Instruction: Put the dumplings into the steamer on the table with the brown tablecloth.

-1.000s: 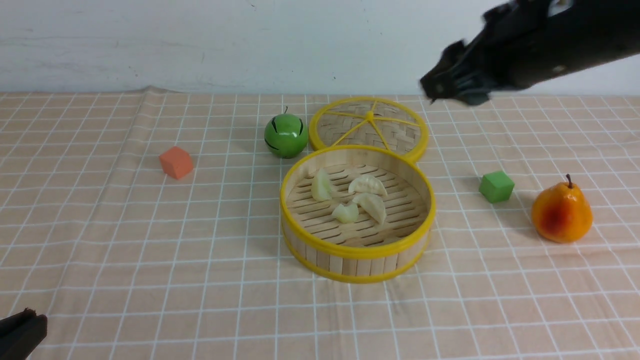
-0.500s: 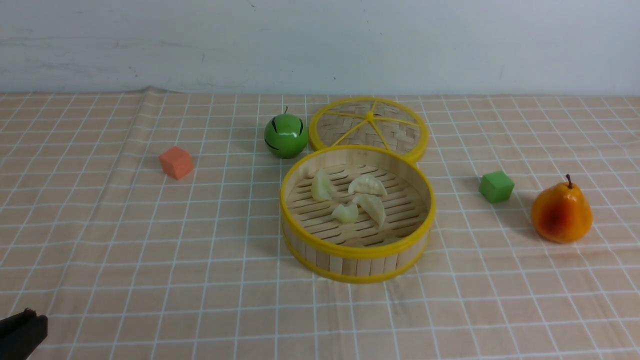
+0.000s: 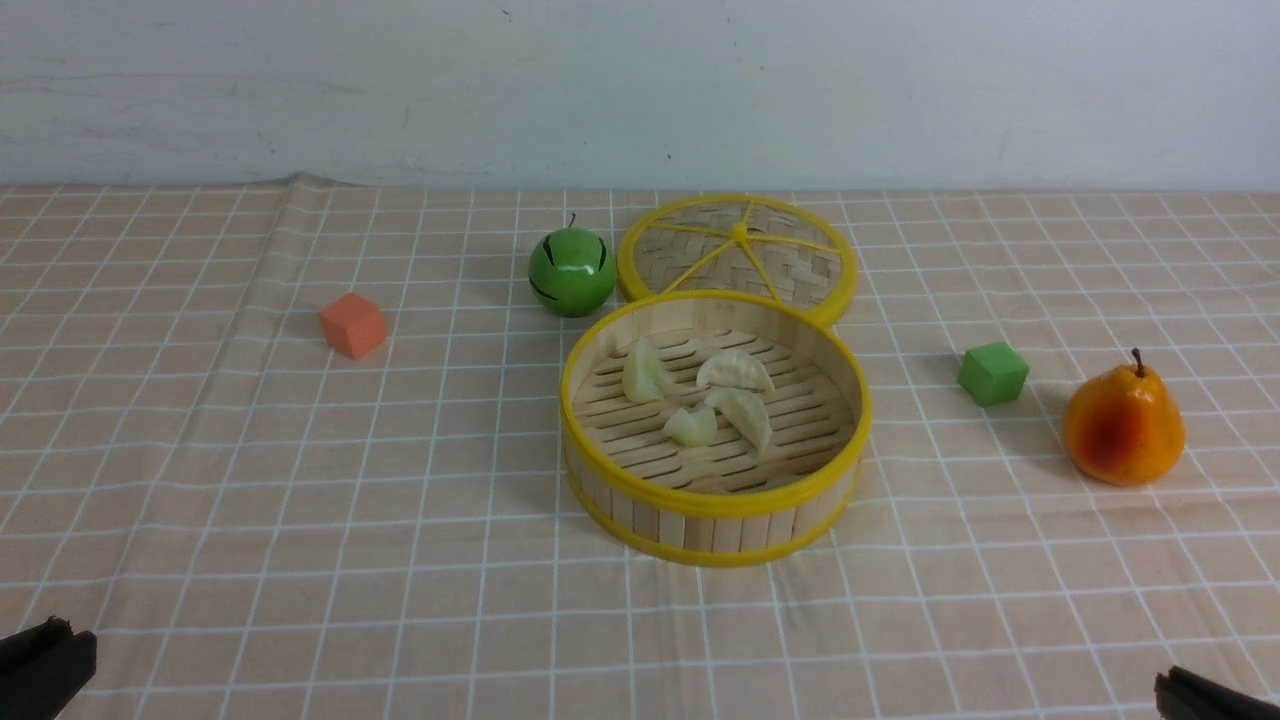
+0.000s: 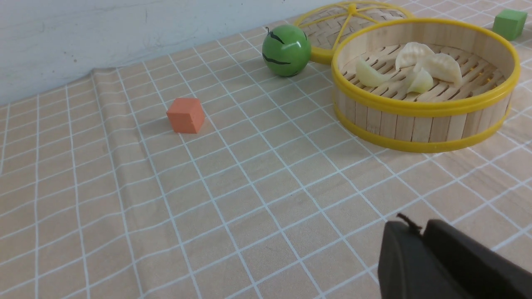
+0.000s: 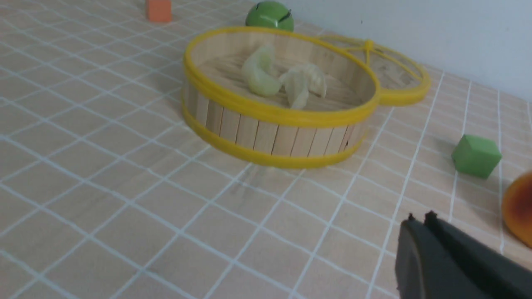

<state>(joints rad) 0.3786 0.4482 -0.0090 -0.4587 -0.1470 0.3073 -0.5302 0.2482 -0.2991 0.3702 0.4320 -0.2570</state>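
I judge that the placing step is finished: all four small pleated dumplings [image 3: 705, 396], two pale green and two cream-white, lie together on the slatted floor of the round bamboo steamer with yellow rims [image 3: 715, 500], and none lies outside it on the peach-brown tablecloth with thin white lines [image 3: 300, 520] that covers the table [image 3: 1000, 620]. My left gripper [image 4: 419, 232] hovers at the near left corner, its two black fingers pressed together with nothing between them. My right gripper [image 5: 419, 220] is still moving at the near right corner, also closed and empty. The steamer stands in the middle of the cloth, well apart from both grippers and ahead of them, so the dumplings are far from any finger. In my judgement the next move calls for nothing more than to park both arms and not to disturb the basket; if anything, I would only check that no dumpling leans on the wall. The flat woven lid with the yellow rim [image 3: 738, 250] lies just behind the steamer, touching its rim, but the task does not ask me to put it on.
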